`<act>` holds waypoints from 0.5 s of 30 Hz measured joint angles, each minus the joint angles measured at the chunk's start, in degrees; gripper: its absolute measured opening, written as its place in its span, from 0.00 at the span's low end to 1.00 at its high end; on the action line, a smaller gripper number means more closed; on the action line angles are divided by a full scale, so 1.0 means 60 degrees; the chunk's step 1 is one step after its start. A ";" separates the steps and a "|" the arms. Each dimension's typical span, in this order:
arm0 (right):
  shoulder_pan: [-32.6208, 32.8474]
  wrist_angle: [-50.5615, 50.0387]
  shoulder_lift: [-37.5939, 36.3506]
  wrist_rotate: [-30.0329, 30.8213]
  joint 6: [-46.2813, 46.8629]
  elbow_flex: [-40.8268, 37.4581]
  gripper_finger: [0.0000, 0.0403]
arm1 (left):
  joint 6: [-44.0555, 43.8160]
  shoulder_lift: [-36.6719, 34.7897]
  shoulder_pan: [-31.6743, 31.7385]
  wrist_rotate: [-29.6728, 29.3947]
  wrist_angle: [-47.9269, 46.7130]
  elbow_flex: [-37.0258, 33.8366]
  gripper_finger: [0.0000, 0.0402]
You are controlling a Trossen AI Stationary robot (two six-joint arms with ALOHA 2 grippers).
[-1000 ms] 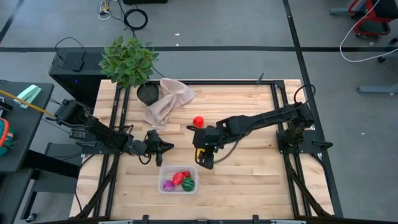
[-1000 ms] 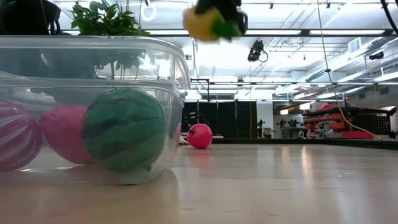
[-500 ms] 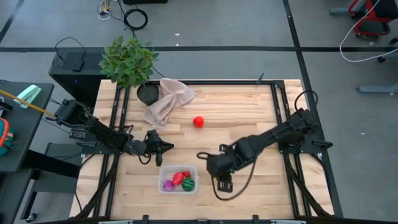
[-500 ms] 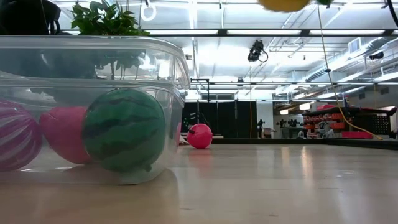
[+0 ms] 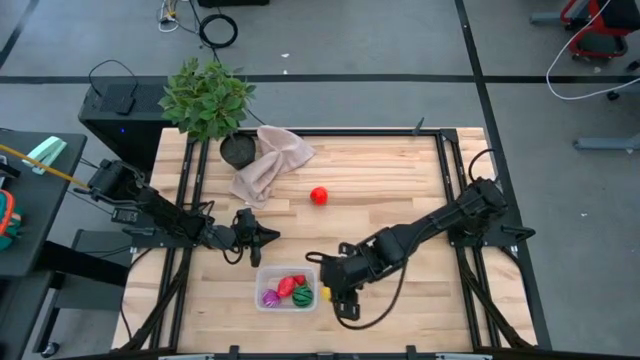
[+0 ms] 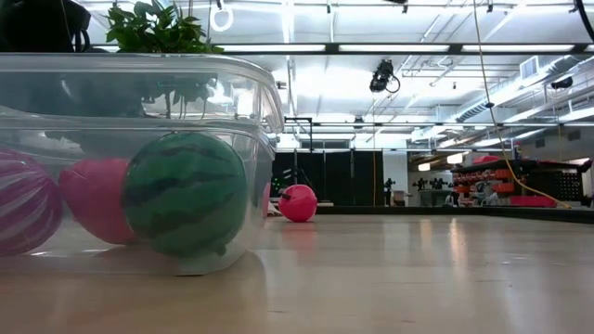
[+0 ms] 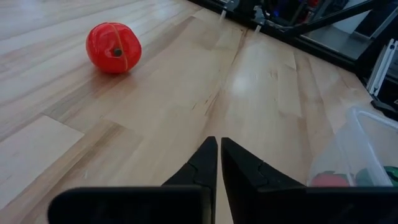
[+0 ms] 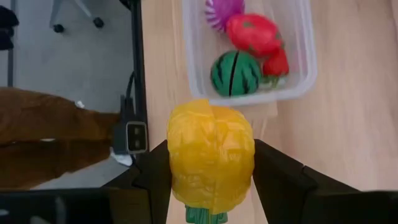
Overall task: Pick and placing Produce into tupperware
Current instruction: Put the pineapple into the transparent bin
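The clear tupperware tub (image 5: 287,288) stands near the table's near edge. It holds a green striped ball (image 8: 235,73), a red strawberry (image 8: 255,32), a purple striped toy (image 8: 222,9) and a small red piece. In the low view the tub (image 6: 139,93) fills the left side. My right gripper (image 5: 334,292) hovers just right of the tub, shut on a yellow toy vegetable (image 8: 210,149) with a green stem. A red toy tomato (image 5: 318,195) rests on the table's middle. My left gripper (image 5: 262,235), shut, waits just beyond the tub's far left corner. My right gripper pinches the yellow toy vegetable's body (image 8: 180,155) between its two fingers (image 8: 277,177), one on each side. It comes from above, pointing down. The toy is lifted clear, with its green stem end (image 8: 205,214) toward the wrist.
A potted plant (image 5: 208,100) and a beige cloth (image 5: 268,162) sit at the far left corner. Black rails run along the table's left and right sides. The red tomato (image 7: 113,48) lies ahead of my left gripper (image 7: 218,146). Bare wood spreads right of the tub.
My right gripper has carried the yellow toy from beside the red tomato toward the table's near edge, then left toward the tub. It has moved level out of the top of the low view. The tub and its toys have stayed put.
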 joint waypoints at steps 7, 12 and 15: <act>-0.0455 0.0672 0.0643 -0.0244 -0.0779 0.0654 0.47 | -0.0138 0.0000 -0.0004 0.0012 0.0053 -0.0002 0.06; -0.0514 0.0194 0.2217 -0.0320 -0.1916 0.2918 0.47 | -0.0127 0.0000 -0.0004 0.0005 0.0047 -0.0011 0.08; -0.0666 -0.0604 0.3099 -0.0271 -0.2458 0.4299 0.47 | -0.0126 0.0000 -0.0004 0.0113 -0.0008 -0.0002 0.08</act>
